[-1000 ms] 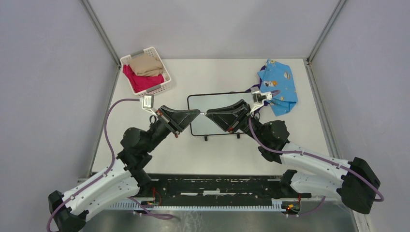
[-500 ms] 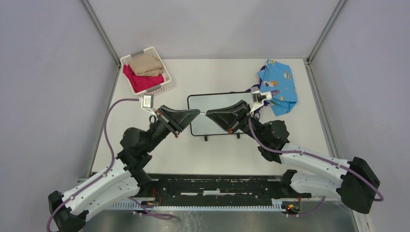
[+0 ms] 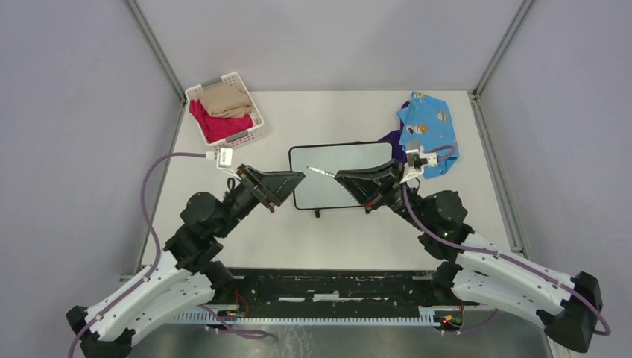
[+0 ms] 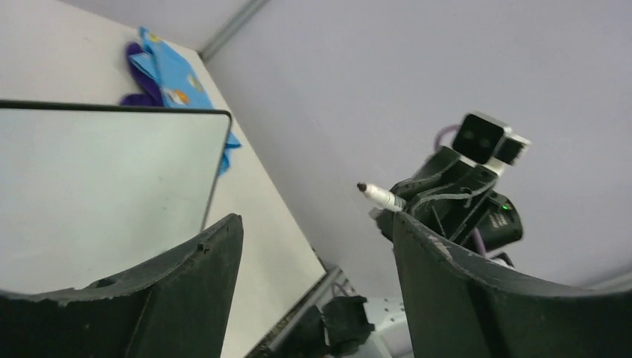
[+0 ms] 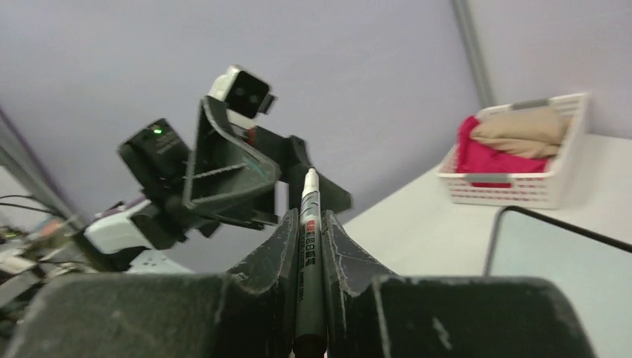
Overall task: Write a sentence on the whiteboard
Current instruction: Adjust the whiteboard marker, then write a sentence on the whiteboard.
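A: Start with the whiteboard (image 3: 343, 155). It lies flat at the middle of the table (image 3: 335, 119), long side running left to right, its two small feet at the near edge. What shows of the face looks blank.

B: And the marker (image 3: 319, 171) is right over it. The right gripper (image 3: 339, 177) is clamped tight on the barrel, with the dark tip sticking out past its fingers.

A: Which way does it point?

B: Toward the left arm, so the pen's long axis runs nearly along the board's long side. From the left wrist view the tip sits up in the air, off the surface, I'd say.

A: So the board is beneath and slightly ahead of that pincer. The tip must tilt down to meet it.

B: That's my read. The right arm is the one placed to write.

A: And the left gripper (image 3: 296, 179)?

B: Spread wide, nothing between its fingers, hanging at the board's left edge, facing the pen tip.

A: What else is around?

B: A white basket (image 3: 250, 136) with folded red and beige clothes at the far left, and a blue patterned cloth (image 3: 428, 123) at the far right. Both are apart from the board. Grey walls close it in.
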